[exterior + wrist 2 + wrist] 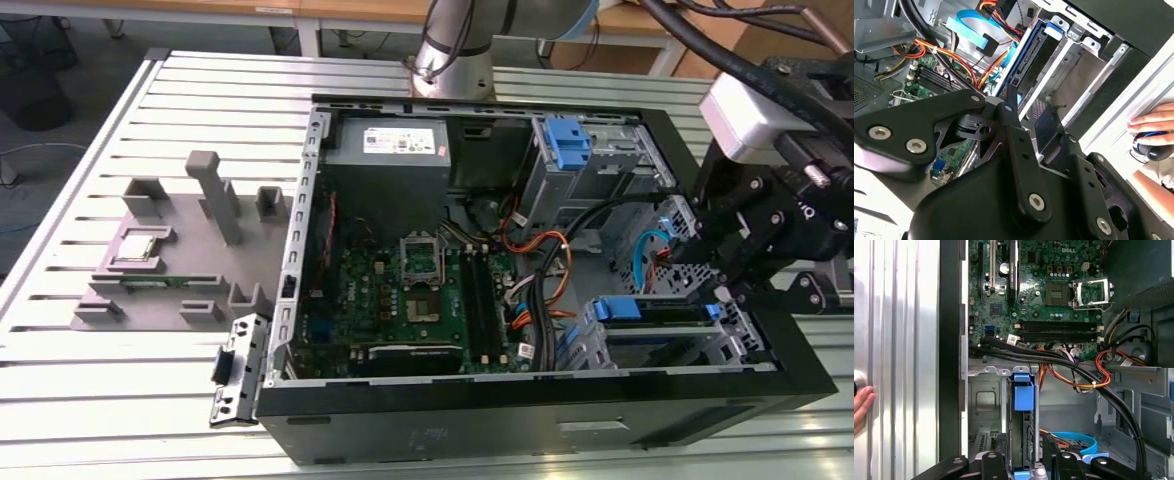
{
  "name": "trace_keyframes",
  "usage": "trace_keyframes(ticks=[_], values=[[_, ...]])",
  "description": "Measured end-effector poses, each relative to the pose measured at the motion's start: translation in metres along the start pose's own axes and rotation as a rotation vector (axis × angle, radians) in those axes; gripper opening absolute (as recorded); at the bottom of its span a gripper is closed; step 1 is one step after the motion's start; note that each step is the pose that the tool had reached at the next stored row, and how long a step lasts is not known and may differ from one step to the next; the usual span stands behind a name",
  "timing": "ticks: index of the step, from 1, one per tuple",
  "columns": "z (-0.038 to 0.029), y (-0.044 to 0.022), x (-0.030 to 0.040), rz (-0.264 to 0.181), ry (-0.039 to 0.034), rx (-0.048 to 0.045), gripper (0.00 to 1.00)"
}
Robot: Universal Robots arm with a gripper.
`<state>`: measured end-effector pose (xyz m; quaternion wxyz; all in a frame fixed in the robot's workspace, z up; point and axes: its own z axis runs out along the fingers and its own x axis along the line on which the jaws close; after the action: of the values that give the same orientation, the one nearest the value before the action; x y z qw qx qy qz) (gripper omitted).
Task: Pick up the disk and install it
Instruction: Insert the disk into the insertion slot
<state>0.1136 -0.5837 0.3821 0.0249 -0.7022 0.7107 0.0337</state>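
The disk stands on edge in the lower drive cage at the case's front corner, on the exterior view's right. Its blue carrier tab points toward the motherboard. In the second wrist view the disk lies in its metal slot just beyond my fingertips. My black gripper hovers at the disk's outer end. It is open: in the first wrist view the gripper has one finger on each side of the disk's edge, with a gap to it. In the second wrist view the gripper holds nothing.
Black and orange cables run between the cage and the motherboard. A grey power-supply box and a second blue bracket sit at the case's back. A grey fixture stands on the slatted table. A person's hand rests nearby.
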Motion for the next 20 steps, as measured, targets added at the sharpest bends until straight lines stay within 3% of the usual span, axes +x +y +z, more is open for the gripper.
trace_keyframes(ticks=[5,10,20], values=[[0.0021,0.0,-0.0031,0.0,-0.0004,0.0,0.42],[0.0098,0.0,-0.004,0.0,-0.0006,-0.0008,0.42],[0.0113,-0.0001,-0.0039,0.0,-0.0005,-0.0008,0.42]])
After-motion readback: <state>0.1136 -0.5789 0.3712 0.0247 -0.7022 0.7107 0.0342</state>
